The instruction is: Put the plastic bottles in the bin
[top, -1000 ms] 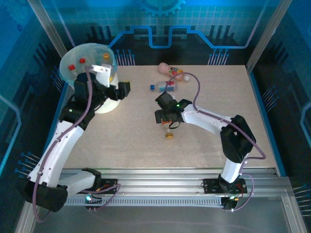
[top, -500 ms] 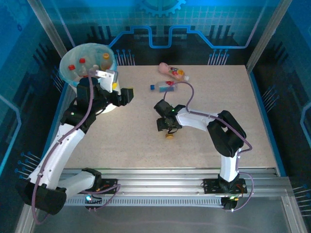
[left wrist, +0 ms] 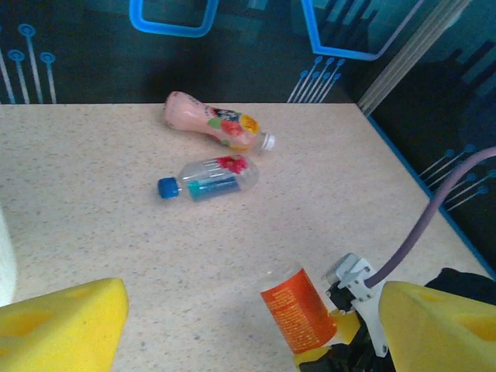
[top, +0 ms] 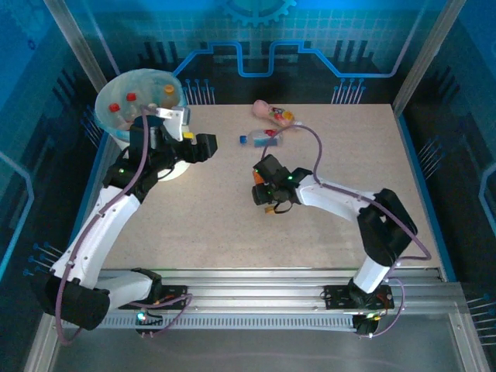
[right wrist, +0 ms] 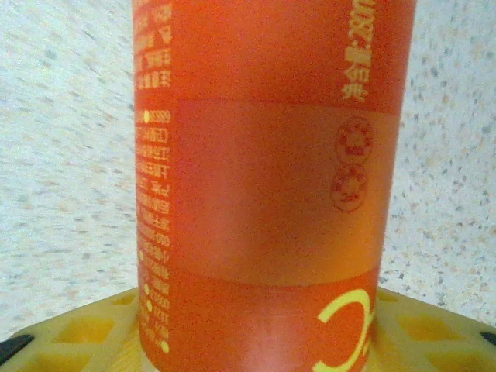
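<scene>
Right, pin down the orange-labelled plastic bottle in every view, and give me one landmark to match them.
Top external: the orange-labelled plastic bottle is mid-table, its orange end poking out beneath the right gripper.
Left wrist: the bottle is at the bottom edge, right of centre, tilted.
Right wrist: the bottle is close up, spanning the middle of the frame.
Shared landmark: the speckled beige tabletop.

Orange-label bottle [left wrist: 298, 318] near upright, pink bottle [left wrist: 211, 124], blue-capped bottle [left wrist: 209, 178] lying, bin [top: 139, 76] part-filled
</scene>
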{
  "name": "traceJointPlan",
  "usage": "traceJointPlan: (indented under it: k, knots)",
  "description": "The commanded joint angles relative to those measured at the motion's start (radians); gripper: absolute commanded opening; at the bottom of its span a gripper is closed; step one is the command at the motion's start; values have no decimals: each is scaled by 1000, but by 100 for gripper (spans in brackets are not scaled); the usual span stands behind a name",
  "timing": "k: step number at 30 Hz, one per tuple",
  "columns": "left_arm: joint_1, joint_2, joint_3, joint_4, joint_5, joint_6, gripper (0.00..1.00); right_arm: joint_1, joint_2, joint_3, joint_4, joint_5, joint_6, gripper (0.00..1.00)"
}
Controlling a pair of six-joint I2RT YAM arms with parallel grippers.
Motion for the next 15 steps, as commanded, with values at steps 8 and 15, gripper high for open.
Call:
traceJointPlan:
  k: [8, 15]
  knots:
    - [-74, 67, 16, 159, 311, -60, 85, 22, -329, -178, 414, -252, -127, 54]
    - [-112, 138, 44, 78, 391, -47, 85, 70, -438, -229, 544, -264, -170, 56]
